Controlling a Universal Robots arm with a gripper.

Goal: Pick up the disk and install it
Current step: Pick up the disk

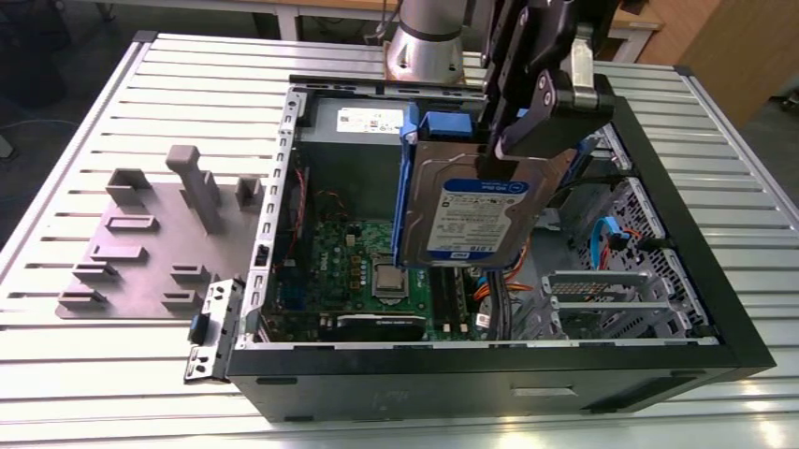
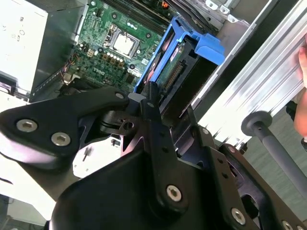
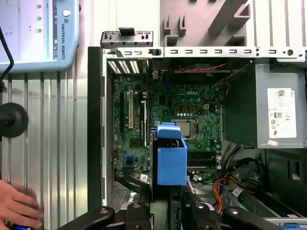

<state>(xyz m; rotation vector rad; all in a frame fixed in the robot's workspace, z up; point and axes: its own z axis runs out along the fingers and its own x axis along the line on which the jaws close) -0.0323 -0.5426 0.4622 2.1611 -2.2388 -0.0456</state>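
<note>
The disk point(image 1: 481, 210), a silver hard drive with a white-and-blue label in a blue carrier, hangs upright over the open computer case point(image 1: 736, 309). My gripper point(image 1: 506, 154) is shut on its upper edge and holds it above the motherboard point(image 1: 355, 262). In the second wrist view the black fingers point(image 2: 152, 108) clamp the disk point(image 2: 189, 55) edge-on. In the first wrist view the disk's blue carrier point(image 3: 171, 160) sticks out from the gripper point(image 3: 168, 211) over the motherboard point(image 3: 163, 110).
A grey power supply box point(image 1: 362, 122) with a white sticker sits at the case's far end. A metal drive cage point(image 1: 612, 299) and orange cables lie on the exterior view's right. A grey fixture plate point(image 1: 138, 248) lies left of the case. A person's hand point(image 3: 17, 206) rests on the table beside a pendant point(image 3: 38, 33).
</note>
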